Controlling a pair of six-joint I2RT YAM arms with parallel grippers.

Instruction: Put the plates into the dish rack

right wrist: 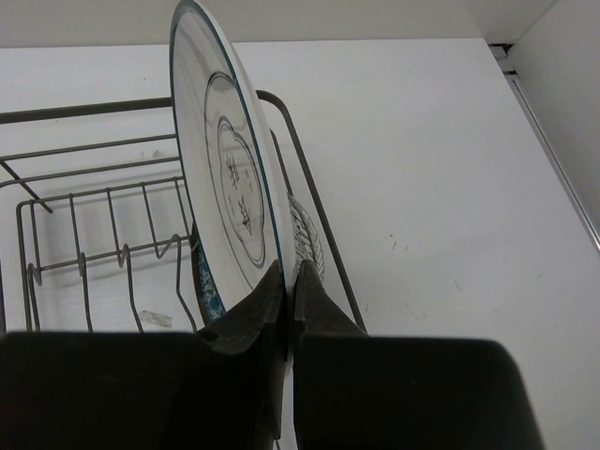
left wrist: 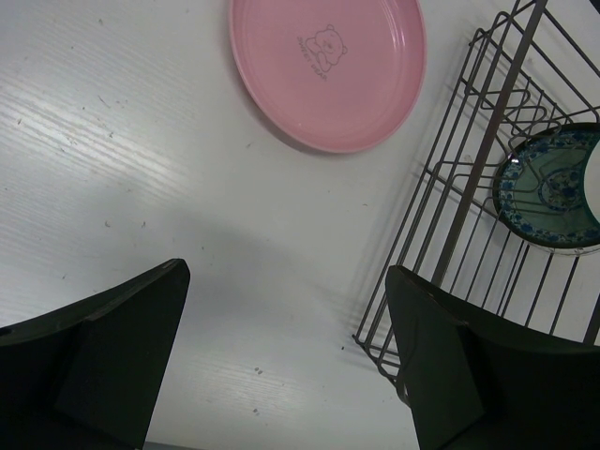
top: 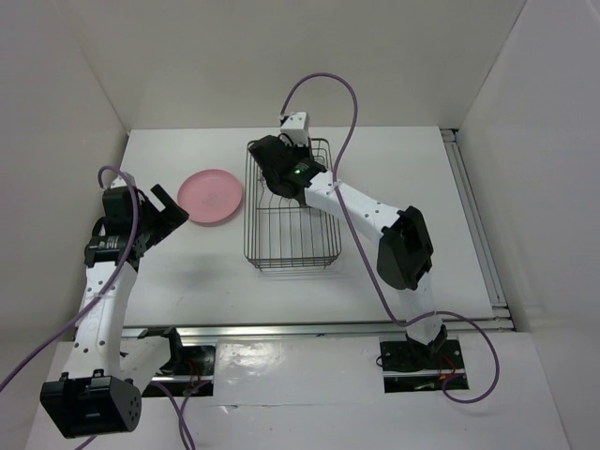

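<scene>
My right gripper (right wrist: 291, 272) is shut on the rim of the white plate (right wrist: 225, 169) with a dark rim and centre motif. It holds the plate upright over the far, pronged end of the black wire dish rack (right wrist: 94, 150). The dark teal patterned plate (right wrist: 201, 281) stands just behind the white one, and the ribbed clear glass plate (right wrist: 306, 236) stands by the rack's side wire. In the top view the right gripper (top: 272, 161) is over the rack's (top: 247, 216) far end. The pink plate (top: 210, 197) lies flat left of the rack. My left gripper (top: 167, 208) is open and empty, just near-left of it.
In the left wrist view the pink plate (left wrist: 328, 70) lies ahead of the open left gripper (left wrist: 286, 347). The rack's near corner (left wrist: 375, 337) is close to my right finger (left wrist: 441, 366), and the teal plate (left wrist: 548, 187) shows inside the rack. White walls enclose the table.
</scene>
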